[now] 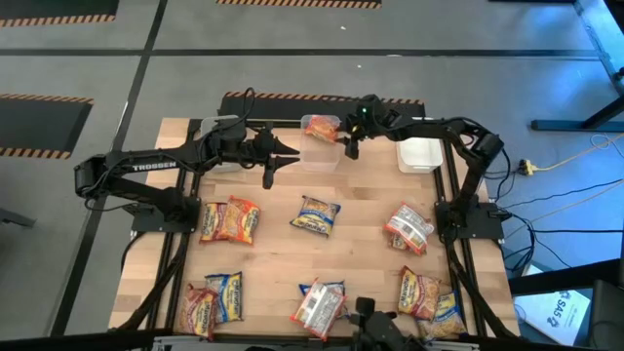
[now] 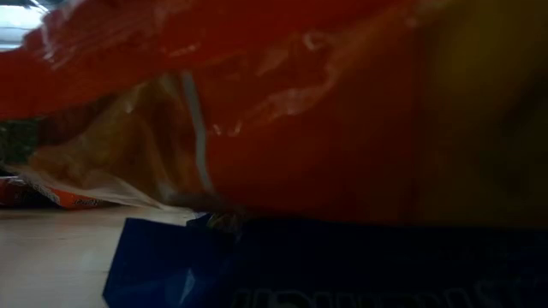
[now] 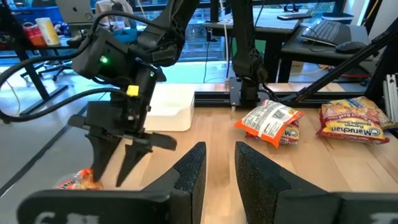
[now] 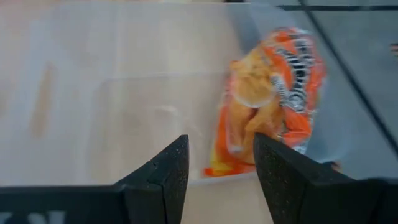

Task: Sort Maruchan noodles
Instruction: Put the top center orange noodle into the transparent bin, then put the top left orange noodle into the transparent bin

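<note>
Several Maruchan noodle packets lie flat on the wooden table: a red-yellow one (image 1: 230,220), a blue-yellow one (image 1: 315,214), a pink-orange one (image 1: 408,227) and more along the near edge. One orange packet (image 4: 267,118) lies inside a clear bin (image 1: 320,154) at the far middle. My right gripper (image 4: 217,146) hangs open just above this bin's right side, slanting down, with nothing between its fingers. My left gripper (image 3: 219,149) is held above the table left of the bin, open and empty, pointing roughly level toward the right gripper (image 3: 118,171).
A white bin (image 1: 421,154) stands at the far right, and a pale bin (image 1: 216,132) sits partly under my left arm. The low view is filled by a red-orange packet (image 2: 325,111) lying on a blue one (image 2: 342,265). Bare wood shows between the packets mid-table.
</note>
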`<state>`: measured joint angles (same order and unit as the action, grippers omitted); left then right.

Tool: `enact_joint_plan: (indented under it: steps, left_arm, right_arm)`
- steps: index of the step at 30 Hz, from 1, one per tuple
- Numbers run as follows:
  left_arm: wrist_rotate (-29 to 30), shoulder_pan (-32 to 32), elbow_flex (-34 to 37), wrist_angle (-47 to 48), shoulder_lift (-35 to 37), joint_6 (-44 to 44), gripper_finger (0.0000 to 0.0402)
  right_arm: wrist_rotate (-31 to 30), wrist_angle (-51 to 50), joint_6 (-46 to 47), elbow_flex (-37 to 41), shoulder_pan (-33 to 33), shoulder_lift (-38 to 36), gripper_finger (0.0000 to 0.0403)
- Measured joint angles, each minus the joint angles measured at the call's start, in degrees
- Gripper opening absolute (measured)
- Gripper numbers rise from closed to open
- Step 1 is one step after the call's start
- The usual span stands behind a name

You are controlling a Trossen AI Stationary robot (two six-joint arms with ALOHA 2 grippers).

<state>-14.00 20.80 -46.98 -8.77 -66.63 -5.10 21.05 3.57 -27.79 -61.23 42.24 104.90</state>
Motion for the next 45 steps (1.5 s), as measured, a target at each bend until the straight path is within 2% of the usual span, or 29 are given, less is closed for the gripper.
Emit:
enact_joint_plan:
  steps: [3,8,13,15,23,31,38,45]
  left_arm:
    - [0.0,0.0,0.0,0.0,0.0,0.0,0.0079]
    - [0.0,0.0,0.0,0.0,0.0,0.0,0.0079]
    - [0.0,0.0,0.0,0.0,0.0,0.0,0.0079]
    - [0.0,0.0,0.0,0.0,0.0,0.0,0.0079]
    - [0.0,0.0,0.0,0.1,0.0,0.0,0.0079]
    - [0.0,0.0,0.0,0.1,0.0,0.1,0.0079]
    - [-0.1,0.0,0.0,0.1,0.0,0.2,0.0079]
    - [-0.2,0.0,0.0,0.1,0.0,0.5,0.0079]
  right_arm:
    - [-2.4,2.3,0.0,0.0,0.0,0.0,0.0166]
    - [-2.9,2.4,-1.5,0.0,-0.9,0.0,0.0166]
    - [1.1,1.2,-5.6,0.0,-2.7,0.0,0.0166]
    - [1.0,0.2,-7.4,0.0,-3.5,0.0,0.0166]
    - [-7.8,-0.3,-10.2,0.0,-4.3,0.5,0.0166]
    - [-16.1,4.0,-10.4,0.0,-4.5,3.0,0.0165]
    - [-20.6,7.6,-10.7,0.0,-4.4,3.1,0.0166]
    - [-20.3,4.3,-9.9,0.0,-5.4,1.5,0.0165]
